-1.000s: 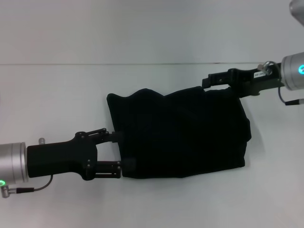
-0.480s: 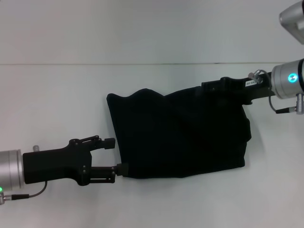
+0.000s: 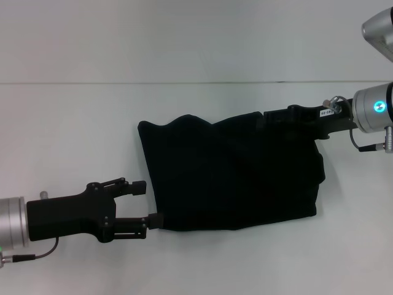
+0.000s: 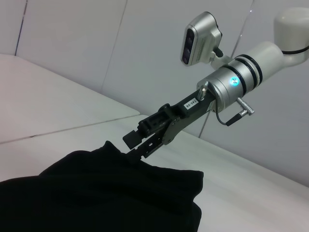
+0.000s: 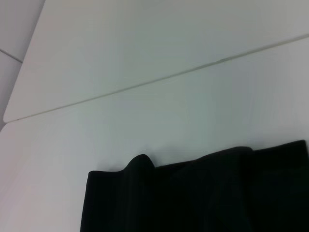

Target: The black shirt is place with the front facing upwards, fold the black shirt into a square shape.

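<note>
The black shirt (image 3: 233, 175) lies folded into a rough rectangle on the white table, with no lettering showing. My left gripper (image 3: 148, 203) is open at the shirt's near-left corner. Its lower fingertip (image 3: 155, 219) sits right at the hem and nothing is between the fingers. My right gripper (image 3: 271, 115) hovers at the shirt's far-right edge. In the left wrist view the right gripper (image 4: 132, 146) has its fingers slightly parted just above a raised peak of the shirt (image 4: 106, 193). The right wrist view shows only the shirt's far edge (image 5: 203, 193).
The white table (image 3: 73, 135) runs bare to the left of the shirt and in front of it. A seam (image 3: 123, 83) crosses the far side, with more white table beyond it. The right wrist camera (image 4: 200, 37) shows above the right arm.
My left gripper has moved slightly leftward at the shirt's corner. The right gripper has barely moved at the far edge. The shirt has stayed put.
</note>
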